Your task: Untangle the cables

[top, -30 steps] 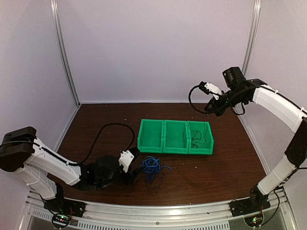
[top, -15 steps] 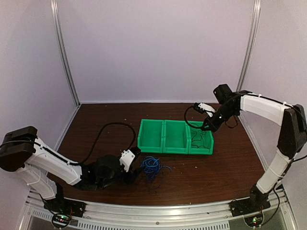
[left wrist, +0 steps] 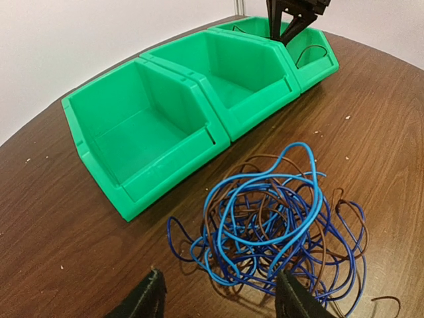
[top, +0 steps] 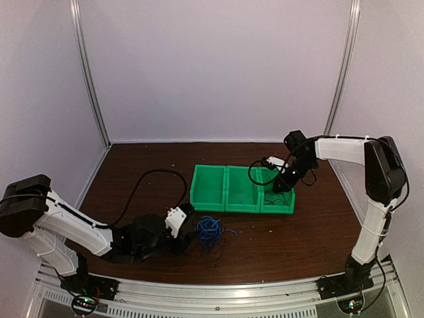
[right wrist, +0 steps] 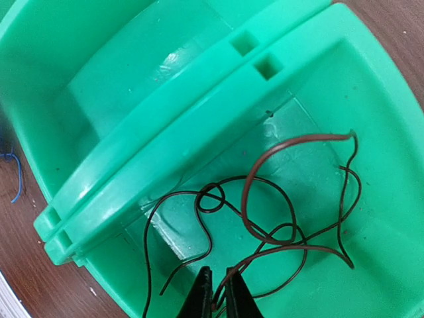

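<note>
A fist-sized tangle of blue and brown cables [left wrist: 278, 218] lies on the table in front of the green bins; it also shows in the top view [top: 211, 229]. My left gripper [left wrist: 222, 301] is open just short of the tangle, one finger on each side, and not touching it; in the top view it [top: 187, 241] is low on the table. My right gripper [right wrist: 216, 291] is down in the rightmost green bin [right wrist: 371, 106], just starting to open at a thin brown cable [right wrist: 262, 169]. A black cable [right wrist: 202, 199] lies curled in that bin too. The top view shows this gripper [top: 283, 183] over the bin.
Three joined green bins [top: 225, 199] stand mid-table; in the left wrist view the left bin [left wrist: 99, 165] and middle bin [left wrist: 258, 106] hold nothing. A thick black arm cable [top: 149, 177] loops over the table at left. Metal frame posts stand at the back corners.
My right arm has come down and to the left from high above the table into the rightmost bin. The left arm and the blue tangle have not moved.
</note>
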### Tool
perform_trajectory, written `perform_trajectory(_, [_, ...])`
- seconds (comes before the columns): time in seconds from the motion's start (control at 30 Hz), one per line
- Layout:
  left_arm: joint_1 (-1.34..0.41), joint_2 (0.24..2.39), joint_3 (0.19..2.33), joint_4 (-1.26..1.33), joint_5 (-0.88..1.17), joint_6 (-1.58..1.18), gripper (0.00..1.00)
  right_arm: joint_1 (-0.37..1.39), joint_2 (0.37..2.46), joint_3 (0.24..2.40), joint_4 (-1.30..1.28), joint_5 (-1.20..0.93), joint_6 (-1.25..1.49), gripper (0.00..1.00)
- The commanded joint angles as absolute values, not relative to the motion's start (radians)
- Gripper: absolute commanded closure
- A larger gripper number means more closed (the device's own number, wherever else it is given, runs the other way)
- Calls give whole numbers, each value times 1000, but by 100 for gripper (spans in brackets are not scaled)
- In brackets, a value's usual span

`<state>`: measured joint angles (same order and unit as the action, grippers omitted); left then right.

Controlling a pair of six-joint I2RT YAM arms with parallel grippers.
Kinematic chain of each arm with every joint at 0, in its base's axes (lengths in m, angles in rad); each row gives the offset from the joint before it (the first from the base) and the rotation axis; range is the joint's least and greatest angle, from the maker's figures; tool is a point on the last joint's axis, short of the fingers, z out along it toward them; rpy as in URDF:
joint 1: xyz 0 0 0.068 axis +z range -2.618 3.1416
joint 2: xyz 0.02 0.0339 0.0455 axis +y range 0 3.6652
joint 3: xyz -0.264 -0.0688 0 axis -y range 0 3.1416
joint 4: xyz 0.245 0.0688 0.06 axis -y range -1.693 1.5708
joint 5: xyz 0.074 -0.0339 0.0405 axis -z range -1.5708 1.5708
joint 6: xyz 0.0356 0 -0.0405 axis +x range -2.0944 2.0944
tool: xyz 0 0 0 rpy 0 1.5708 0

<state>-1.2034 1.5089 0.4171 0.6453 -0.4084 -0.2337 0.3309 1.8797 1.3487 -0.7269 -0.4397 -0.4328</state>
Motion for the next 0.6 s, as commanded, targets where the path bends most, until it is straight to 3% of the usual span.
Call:
perform_trajectory(0.0, [-1205, 1465, 444, 643, -433, -224, 41, 341, 1740, 1371, -750, -421, -427, 82])
perform_trajectory(0.23, [-1188, 1467, 506, 542, -422, -246, 33, 378, 1608, 1385, -862, -405, -480, 57])
perform_trajectory(0.4, [-1128, 1448, 531, 517, -241, -286, 27, 469, 1525, 1284, -787, -466, -566, 54])
perform_trajectory(0.57, [-1024, 1427, 515, 548, -51, -341, 27, 588, 1546, 1248, -710, -547, -606, 63])
